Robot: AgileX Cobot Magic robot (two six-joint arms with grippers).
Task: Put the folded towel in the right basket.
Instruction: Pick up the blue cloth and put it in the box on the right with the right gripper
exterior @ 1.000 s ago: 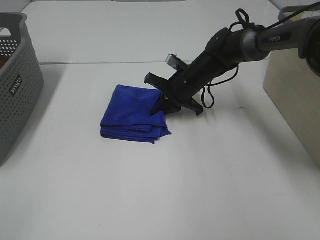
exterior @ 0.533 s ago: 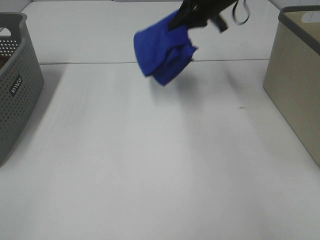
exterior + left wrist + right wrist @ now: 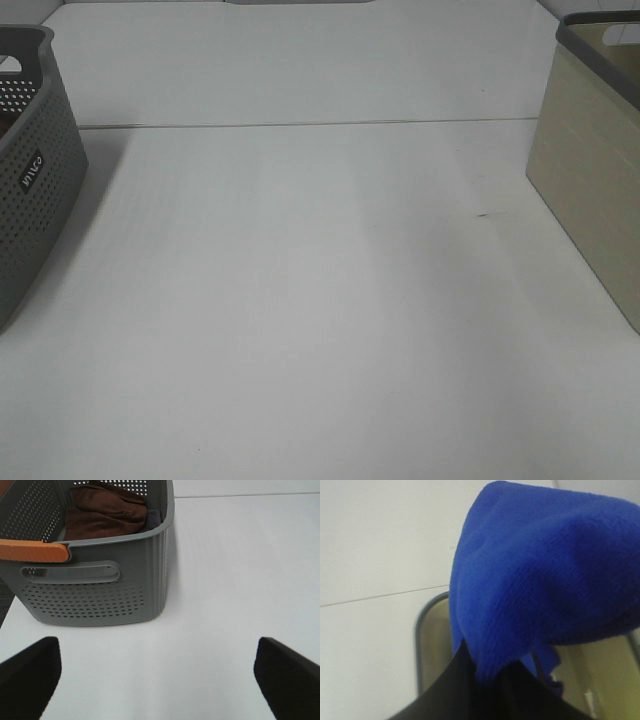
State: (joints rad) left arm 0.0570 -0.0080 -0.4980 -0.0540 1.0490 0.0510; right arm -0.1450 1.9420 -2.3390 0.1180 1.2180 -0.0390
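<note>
The folded blue towel (image 3: pixel 545 575) fills the right wrist view, held in my right gripper (image 3: pixel 490 680), whose dark fingers are shut on its lower edge. Below it shows the open top of the beige right basket (image 3: pixel 432 650) with a grey rim. In the exterior high view the towel and right arm are out of frame; only the right basket (image 3: pixel 590 170) shows at the right edge. My left gripper (image 3: pixel 160 675) is open and empty, its fingertips (image 3: pixel 30 672) wide apart over the table near the grey left basket (image 3: pixel 95 585).
The grey perforated left basket (image 3: pixel 30 180) stands at the left edge and holds a brown cloth (image 3: pixel 107 512). An orange handle piece (image 3: pixel 32 551) lies on its rim. The white table (image 3: pixel 300 300) spans between the baskets.
My right gripper lifted the blue towel off the table, carried it up and to the right, and left the exterior view. The towel now hangs over the right basket's opening.
</note>
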